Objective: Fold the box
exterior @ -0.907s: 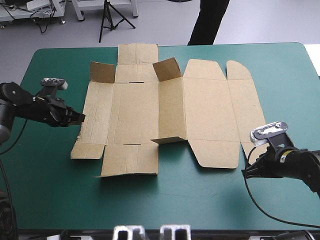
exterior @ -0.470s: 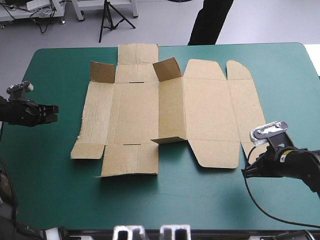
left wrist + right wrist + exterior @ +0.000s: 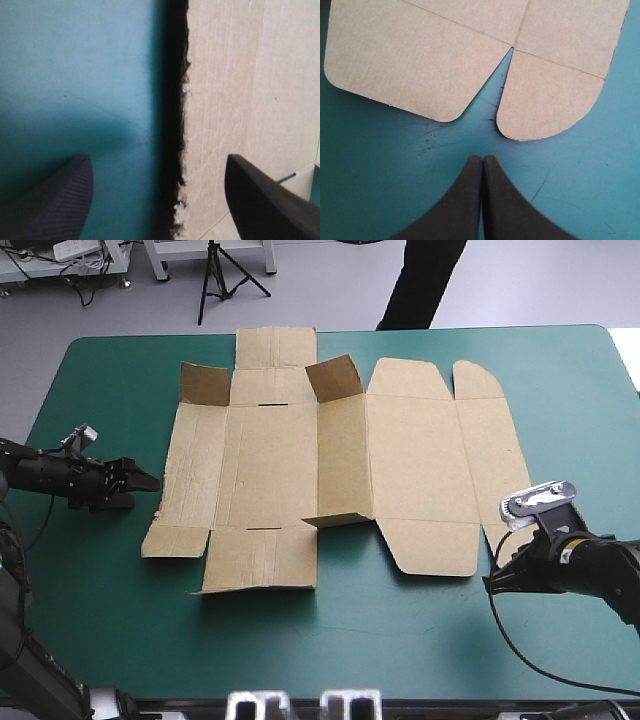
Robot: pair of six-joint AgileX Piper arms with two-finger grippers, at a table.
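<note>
Right end effector [image 3: 492,584], nearest at about 4 o'clock on the teal-green bench [image 3: 380,640], has its black fingers pressed together in one point, just short of the brown box [image 3: 420,455] and its rounded near flaps [image 3: 547,100]. Left end effector [image 3: 150,480], at 9 o'clock, is spread wide just short of the box's ragged left edge, both fingers over the cover. Mid-bench the box lies flat, with two small flaps [image 3: 334,378] standing up on its far side toward 12 o'clock.

Plain brown box [image 3: 400,460], teal-green cover [image 3: 100,590], black fingers [image 3: 465,200].
</note>
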